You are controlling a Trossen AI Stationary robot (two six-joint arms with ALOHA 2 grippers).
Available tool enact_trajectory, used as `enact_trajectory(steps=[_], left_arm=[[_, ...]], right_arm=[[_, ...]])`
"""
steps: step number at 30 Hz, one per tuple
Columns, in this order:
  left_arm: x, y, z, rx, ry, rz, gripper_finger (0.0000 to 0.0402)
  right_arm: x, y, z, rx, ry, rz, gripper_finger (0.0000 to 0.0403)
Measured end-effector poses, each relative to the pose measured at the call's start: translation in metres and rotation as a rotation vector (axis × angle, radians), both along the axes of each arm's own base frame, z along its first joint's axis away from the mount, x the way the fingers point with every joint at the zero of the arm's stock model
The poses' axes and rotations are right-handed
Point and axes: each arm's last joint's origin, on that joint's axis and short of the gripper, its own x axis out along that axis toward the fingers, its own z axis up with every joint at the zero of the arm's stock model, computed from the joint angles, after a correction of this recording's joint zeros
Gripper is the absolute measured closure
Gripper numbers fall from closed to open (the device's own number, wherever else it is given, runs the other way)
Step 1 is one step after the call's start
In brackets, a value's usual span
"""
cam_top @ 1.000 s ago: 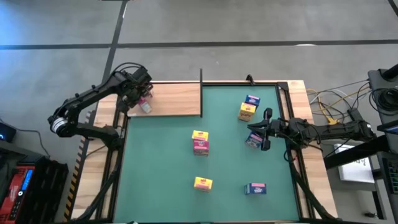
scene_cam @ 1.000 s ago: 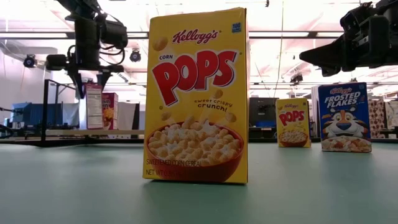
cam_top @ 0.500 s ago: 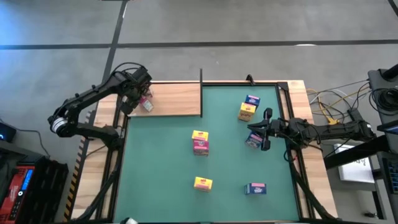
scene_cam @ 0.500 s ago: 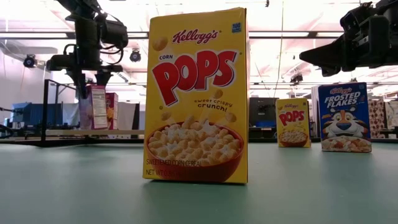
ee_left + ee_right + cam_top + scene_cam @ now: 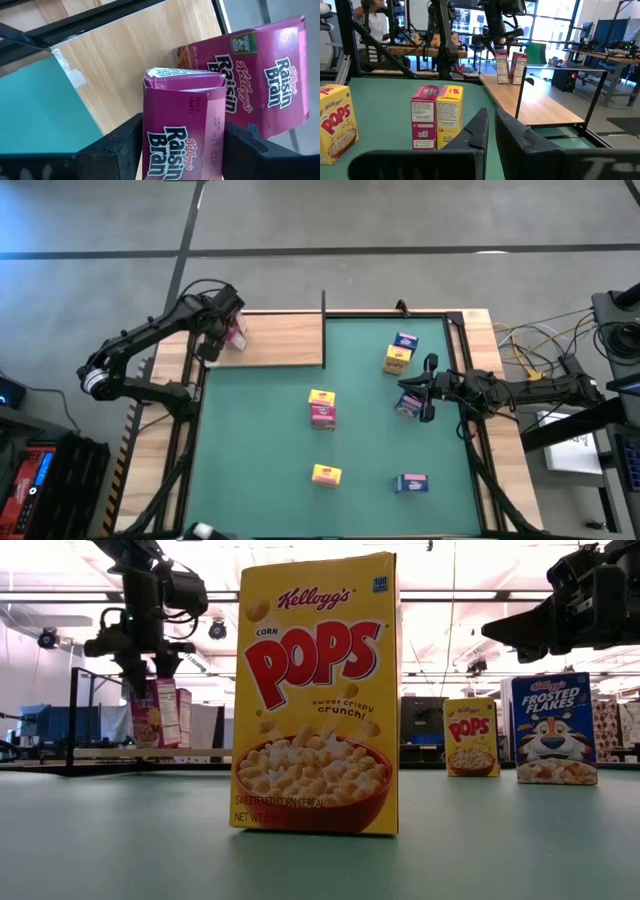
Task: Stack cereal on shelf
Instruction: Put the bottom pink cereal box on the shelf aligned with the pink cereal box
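Over shelf [image 5: 285,340], left hand [image 5: 182,150] (pointing down) grips cereal [image 5: 182,125].

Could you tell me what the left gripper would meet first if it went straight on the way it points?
The left gripper, shut on a Raisin Bran box, points down at the shelf. The box would likely touch the board first, just beside the second box; the gap left is unclear.
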Motion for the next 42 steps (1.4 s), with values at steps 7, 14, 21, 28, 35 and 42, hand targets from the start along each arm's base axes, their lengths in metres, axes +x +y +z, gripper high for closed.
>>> enact_trajectory(steps=[7,14,21,28,35,42], left_arm=[[-0.001,0.0,0.0,0.016,0.013,0.022,0.0173],[0.0,0.004,-0.002,0.032,0.015,0.072,0.0125],[0.004,0.008,-0.005,0.043,-0.009,0.113,0.0105],[0.005,0.009,-0.004,0.06,-0.046,0.158,0.0102],[0.003,0.007,-0.001,0.067,-0.069,0.174,0.0101],[-0.006,-0.002,0.012,0.1,-0.108,0.16,0.0101]], right_arm=[[0.0,0.0,0.0,0.0,0.0,0.0,0.038],[0.0,0.0,0.0,0.0,0.0,0.0,0.038],[0.0,0.0,0.0,0.0,0.0,0.0,0.038],[0.0,0.0,0.0,0.0,0.0,0.0,0.038],[0.0,0.0,0.0,0.0,0.0,0.0,0.038],[0.0,0.0,0.0,0.0,0.0,0.0,0.038]])
